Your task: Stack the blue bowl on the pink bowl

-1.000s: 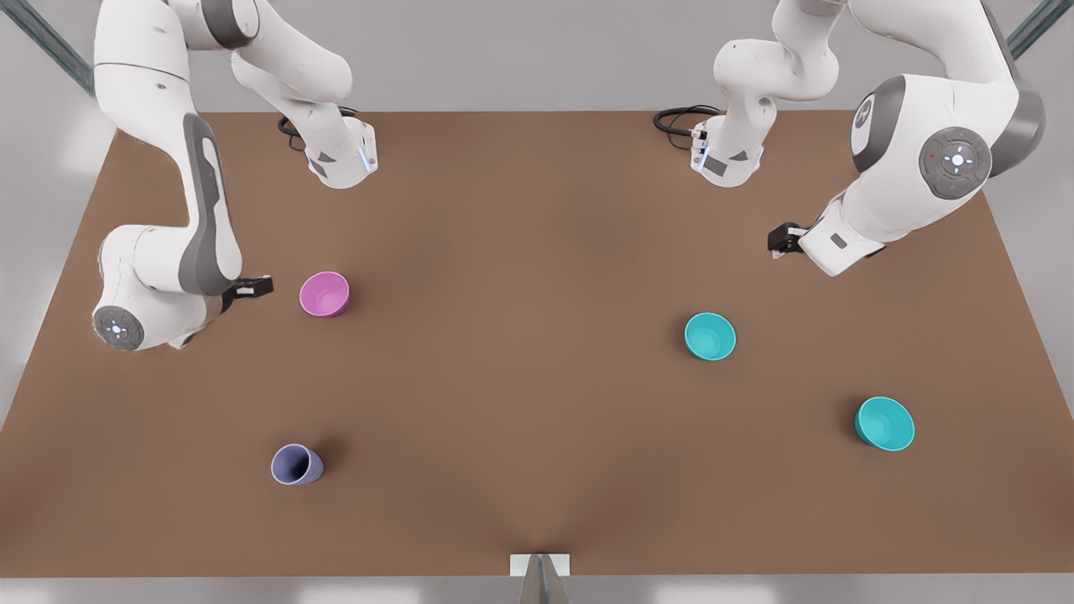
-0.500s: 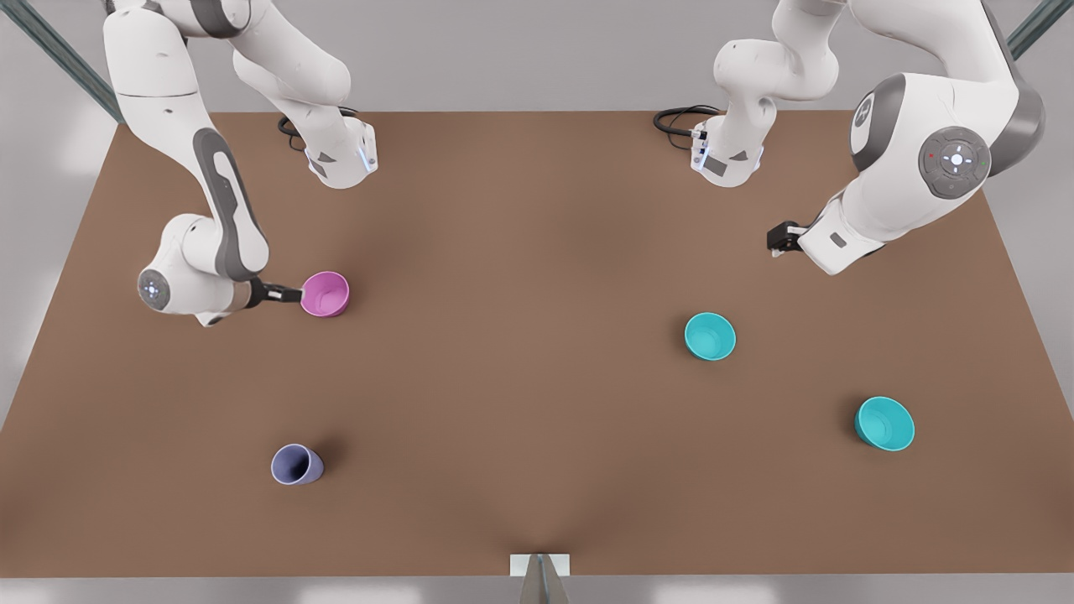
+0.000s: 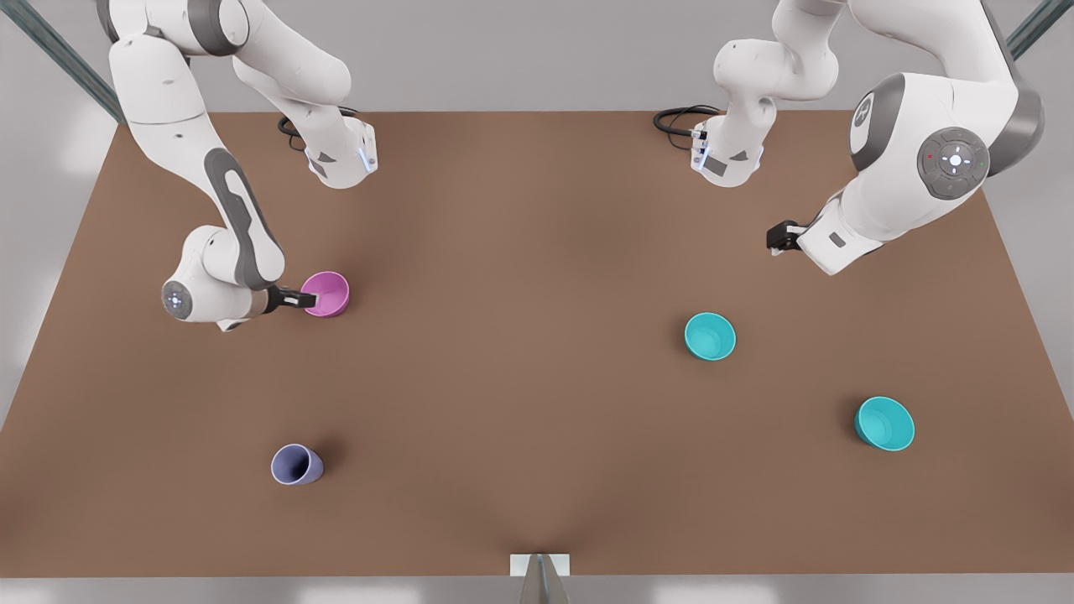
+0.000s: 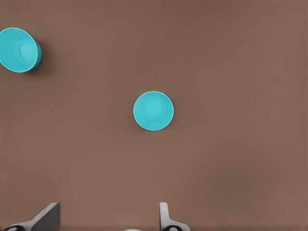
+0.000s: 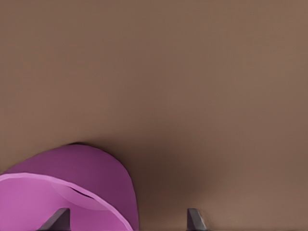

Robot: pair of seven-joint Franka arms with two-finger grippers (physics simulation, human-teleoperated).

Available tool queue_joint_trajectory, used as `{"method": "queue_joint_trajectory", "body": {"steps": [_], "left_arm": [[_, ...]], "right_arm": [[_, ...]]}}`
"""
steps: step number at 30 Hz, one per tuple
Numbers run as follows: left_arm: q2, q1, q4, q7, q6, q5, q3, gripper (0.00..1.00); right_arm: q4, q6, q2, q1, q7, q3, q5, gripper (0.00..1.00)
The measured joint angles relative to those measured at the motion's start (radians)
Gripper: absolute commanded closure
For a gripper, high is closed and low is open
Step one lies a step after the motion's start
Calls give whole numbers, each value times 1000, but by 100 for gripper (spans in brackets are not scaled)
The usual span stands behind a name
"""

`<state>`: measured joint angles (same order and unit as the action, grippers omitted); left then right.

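On the front view's left, the right tool [image 3: 300, 298] reaches in low over the brown table [image 3: 520, 252], right at the pink bowl [image 3: 327, 294]. Its fingers are spread. In the right wrist view the right tool [image 5: 125, 219] has one fingertip [image 5: 57, 219] over the inside of the pink bowl [image 5: 72, 183] and the other over bare table outside it, so the fingers straddle the bowl's wall. I cannot tell whether either fingertip touches the wall. The bowl sits mouth up on the table.

Toward the front edge, well apart from the pink bowl, is a lavender cup [image 3: 295, 465], alone.

On the front view's right half, the blue bowl [image 3: 710, 335] rests mouth up on the table, far from the pink bowl. In the left wrist view the blue bowl [image 4: 153, 110] lies out ahead of the fingers. A second teal bowl [image 3: 884, 424] of the same look sits farther toward the front view's right and nearer the front edge, and appears at the side of the left wrist view [image 4: 18, 49].

The left tool [image 3: 776, 239] hangs above the table behind the blue bowl, waiting. The left tool [image 4: 106, 219] has its fingers parted wide and holds nothing.
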<state>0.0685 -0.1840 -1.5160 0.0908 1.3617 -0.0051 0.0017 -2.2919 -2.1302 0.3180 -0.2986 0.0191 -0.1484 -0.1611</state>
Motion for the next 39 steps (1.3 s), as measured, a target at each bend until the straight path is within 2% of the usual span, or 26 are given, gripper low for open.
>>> {"method": "queue_joint_trajectory", "body": {"steps": [1, 3, 5, 11, 16, 19, 23, 27, 30, 33, 37, 38, 39], "left_arm": [[0, 0, 0, 0, 0, 0, 0, 0], [0, -1, 0, 0, -2, 0, 0, 0], [0, -1, 0, 1, -3, 0, 0, 0], [0, 0, 0, 1, -6, 0, -1, 0], [0, 0, 0, 2, -7, 0, -3, 0], [0, -1, 0, 2, -7, 0, -3, 0], [0, -1, 0, 2, -8, 0, -3, 0], [0, 0, 0, 2, -8, 0, -3, 0], [0, 0, 0, 2, -8, 0, -3, 0], [0, 0, 0, 2, -8, 0, -3, 0], [58, 0, 13, 4, -29, -11, 2, 0], [78, -6, 17, 4, -36, -27, 17, 0], [101, -5, 16, 2, -37, -40, 38, 0]], "right_arm": [[0, -1, 1, 0, 1, 0, -4, 52], [1, -2, 7, 0, 8, 0, -21, 72], [5, -2, 14, 1, 19, -1, -39, 78], [44, 21, 1, 0, 18, -20, -37, 79], [126, 63, -31, 14, 11, -170, -156, 79], [258, 58, 41, 145, -11, -209, -262, 79], [513, 2, 229, 324, -57, -214, -358, 79], [766, -88, 429, 492, -120, -209, -393, 79], [916, -135, 531, 656, -182, -105, -398, 79], [1000, -163, 589, 772, -252, -18, -393, 79], [1037, -183, 623, 805, -337, -1, -366, 79], [1045, -184, 627, 807, -356, 0, -359, 55], [1049, -185, 629, 807, -375, 0, -352, 6]]}}
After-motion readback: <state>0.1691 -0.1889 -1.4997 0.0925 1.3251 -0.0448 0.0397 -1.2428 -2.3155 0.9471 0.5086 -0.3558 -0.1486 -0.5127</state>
